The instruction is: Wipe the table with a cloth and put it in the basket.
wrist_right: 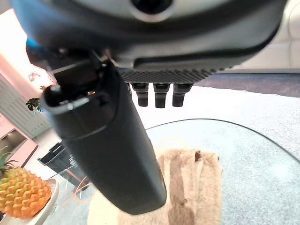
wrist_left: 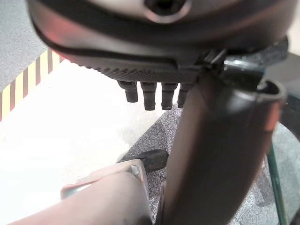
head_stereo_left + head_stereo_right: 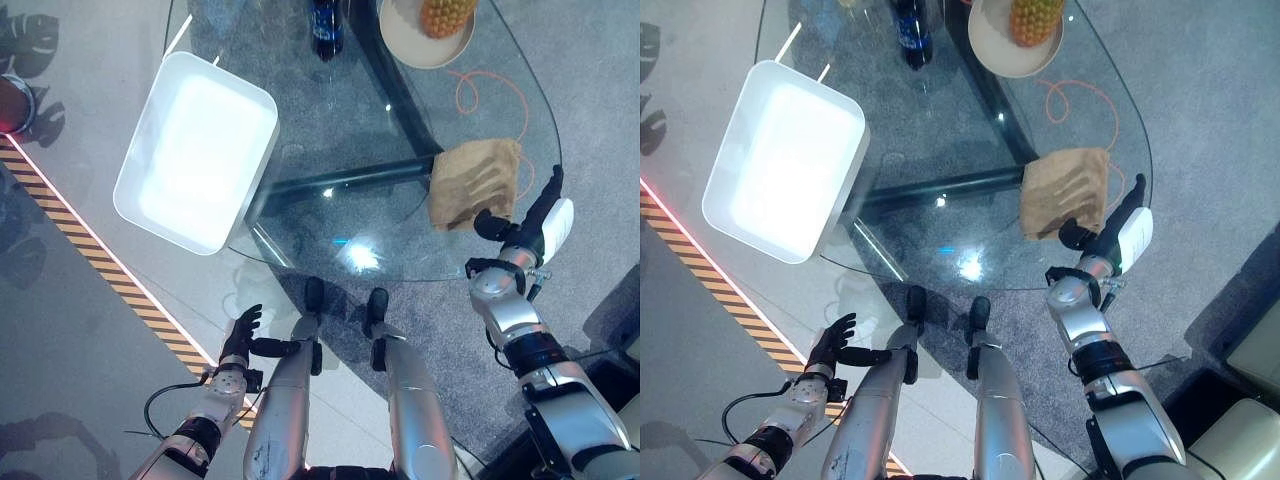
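A: Where is the crumpled tan cloth [image 3: 475, 181] found?
B: On the round glass table [image 3: 330, 215], near its edge; the right hand [image 3: 535, 218] is held just beside it, fingers straight, nothing gripped (presumably poised for grasping).
A: And the white rectangular basket [image 3: 195, 150]?
B: Well apart; the left hand [image 3: 240, 335] is held low, relaxed, empty.

Head stereo looks down on table [image 3: 400, 130]; wrist cameras close.

The cloth [image 3: 474, 183] is lying at the table's [image 3: 330, 150] right edge; the basket [image 3: 195, 150] is sitting left, a plate [image 3: 415, 42] behind.
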